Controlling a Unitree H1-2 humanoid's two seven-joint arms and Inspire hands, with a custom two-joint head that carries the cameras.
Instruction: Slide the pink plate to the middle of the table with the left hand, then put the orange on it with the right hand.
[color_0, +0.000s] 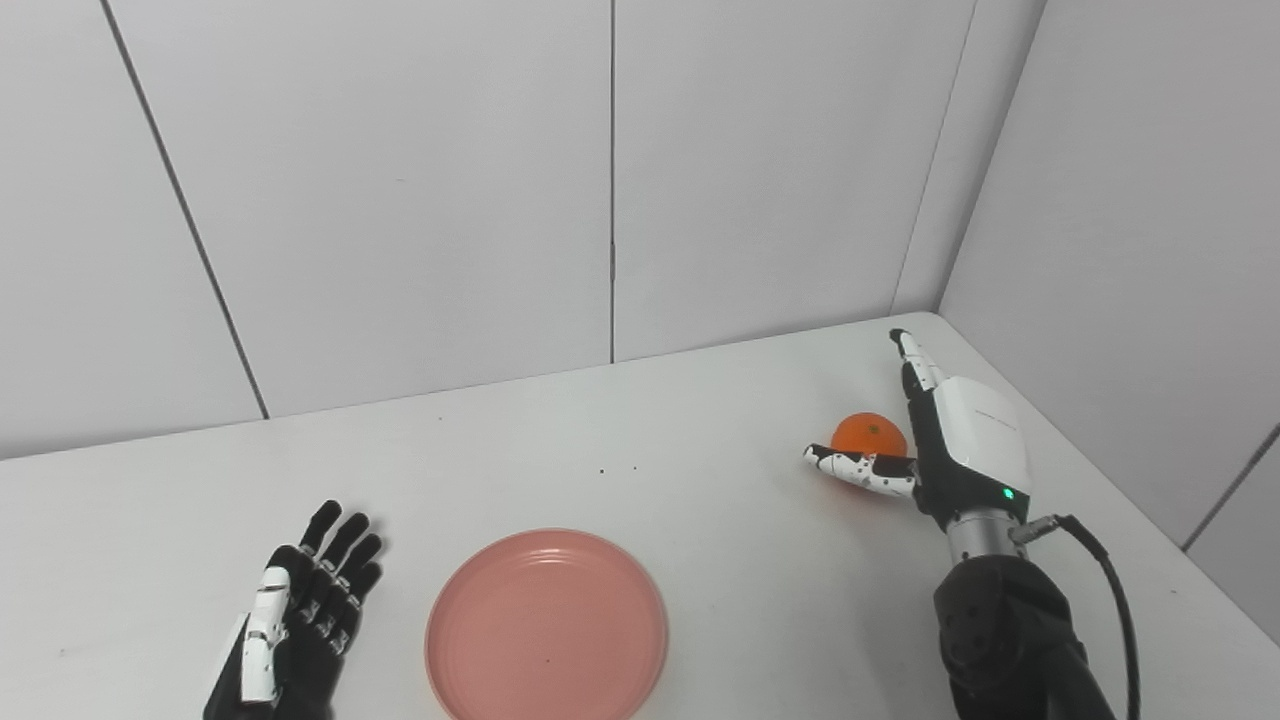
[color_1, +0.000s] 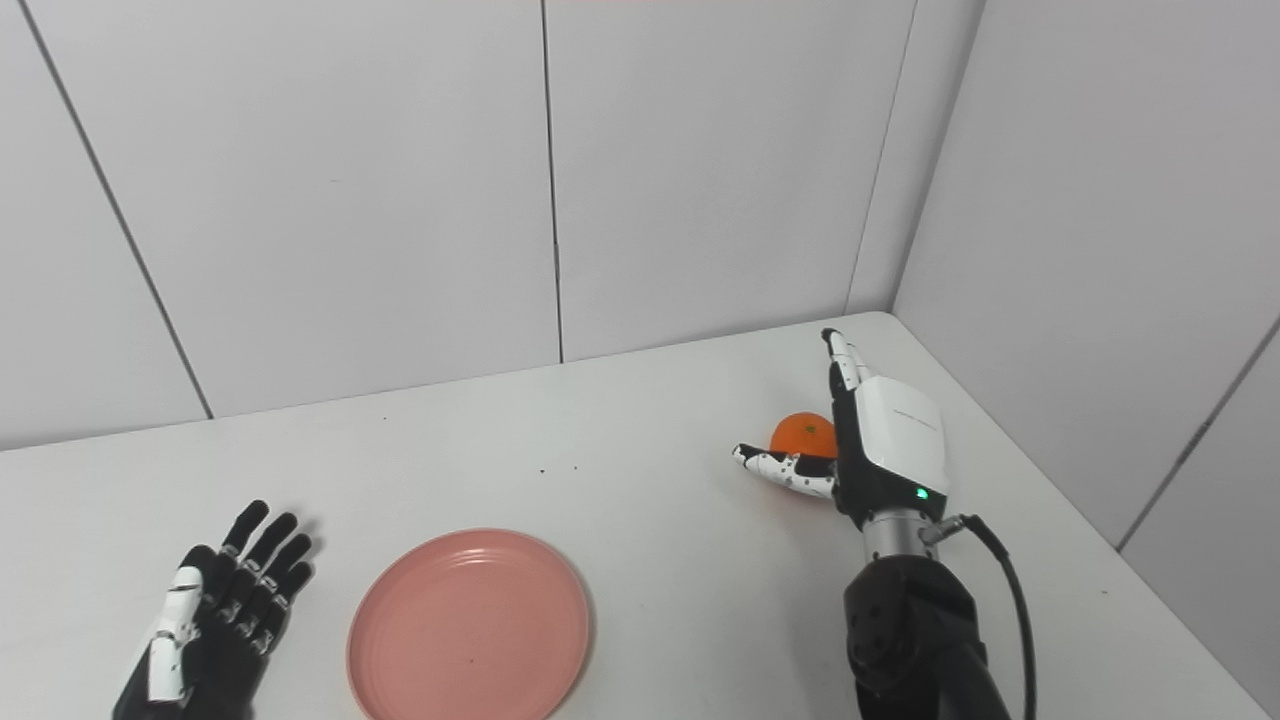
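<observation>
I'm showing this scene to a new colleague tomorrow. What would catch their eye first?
Probably the pink plate, lying empty near the front edge of the white table. Next, the orange toward the far right corner, with the right hand open beside it, thumb in front. The left hand rests open left of the plate, apart from it.

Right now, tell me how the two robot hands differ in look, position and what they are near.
The left robot hand, mostly black, lies low beside the round pink plastic plate, apart from it. The right robot hand, with a white back shell, stands on edge by the small round orange, fingers pointing away and thumb stretched in front of the fruit, not closed on it. Both are open, holding nothing, over the white table.
</observation>
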